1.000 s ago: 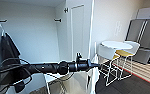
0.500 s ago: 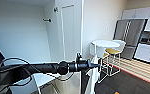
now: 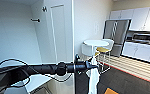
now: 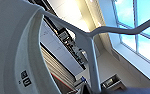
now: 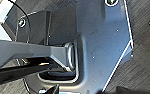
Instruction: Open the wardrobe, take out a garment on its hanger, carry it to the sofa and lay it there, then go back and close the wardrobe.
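In front of the wardrobe (image 3: 58,37), the left arm reaches across the head view; its end effector (image 3: 91,66) is closed on the hanger (image 4: 91,52), with the white garment (image 3: 93,77) hanging limp below it, well clear of the dark floor. Right end effector's state: open. A round white table (image 3: 96,43) stands beyond, near a steel fridge (image 3: 117,35).

Garment (image 3: 93,75): soft white cloth, limp. Hanger (image 4: 91,50): smooth white plastic. Wardrobe (image 3: 59,37): matt white panels. Fridge (image 3: 117,35): brushed metal sheen.
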Available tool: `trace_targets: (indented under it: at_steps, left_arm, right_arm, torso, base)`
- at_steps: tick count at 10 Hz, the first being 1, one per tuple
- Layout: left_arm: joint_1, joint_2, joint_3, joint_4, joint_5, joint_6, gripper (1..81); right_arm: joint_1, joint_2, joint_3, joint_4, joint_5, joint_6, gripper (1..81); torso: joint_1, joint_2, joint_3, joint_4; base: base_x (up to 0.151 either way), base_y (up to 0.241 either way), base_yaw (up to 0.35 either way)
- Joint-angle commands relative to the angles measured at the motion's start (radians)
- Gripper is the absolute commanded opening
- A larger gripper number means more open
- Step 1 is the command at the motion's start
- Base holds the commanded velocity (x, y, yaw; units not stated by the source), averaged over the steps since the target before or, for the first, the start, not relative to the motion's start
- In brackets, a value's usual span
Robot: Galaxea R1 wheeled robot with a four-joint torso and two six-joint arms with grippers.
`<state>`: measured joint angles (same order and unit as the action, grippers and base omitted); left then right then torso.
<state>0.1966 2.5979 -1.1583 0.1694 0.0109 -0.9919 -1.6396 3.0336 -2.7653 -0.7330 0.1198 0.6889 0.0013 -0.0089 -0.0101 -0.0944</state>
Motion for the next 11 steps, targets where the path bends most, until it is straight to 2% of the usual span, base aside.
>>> trace_targets:
  at_steps: [1,6,11]
  left_arm:
    - [-0.173,0.005,0.029,0.032,-0.048,0.019,1.0]
    - [-0.167,0.006,0.043,0.042,-0.035,0.021,1.0]
    - [-0.167,-0.096,0.078,0.073,-0.035,0.019,1.0]
  right_arm:
    - [0.02,0.004,-0.005,0.004,-0.031,0.003,81.1]
    - [0.013,0.023,0.003,0.0,-0.025,0.001,81.1]
    - [0.005,0.067,0.003,-0.009,-0.038,-0.009,81.1]
  torso:
    - [0.0,0.0,0.0,0.0]
    - [0.0,0.0,0.0,0.0]
    - [0.0,0.0,0.0,0.0]
  base:
    - [0.0,0.0,-0.261]
    - [0.0,0.0,-0.261]
    - [0.0,0.0,-0.261]
